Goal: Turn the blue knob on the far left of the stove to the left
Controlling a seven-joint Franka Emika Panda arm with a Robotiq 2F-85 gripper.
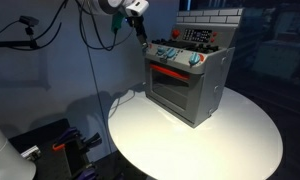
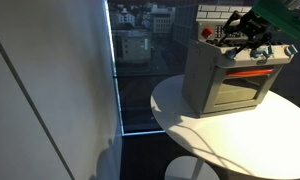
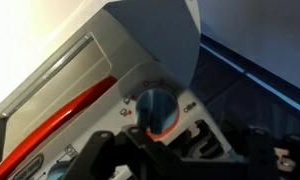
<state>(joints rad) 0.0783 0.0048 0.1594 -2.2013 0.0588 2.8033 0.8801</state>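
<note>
The grey toy stove stands on a round white table in both exterior views. It has a red door handle and a row of blue knobs along the front top. In the wrist view the left end blue knob, ringed in orange, lies close in front of my gripper. The dark fingers look open and empty, with one fingertip right at the knob, overlapping it. In an exterior view the gripper hovers at the stove's upper left front corner. In the exterior view from the side, the knob is still visible beside the gripper.
The round white table has free surface in front of and beside the stove. The brick-patterned back panel rises behind the stove top. Cables hang above dark equipment to the left. A window wall stands beside the table.
</note>
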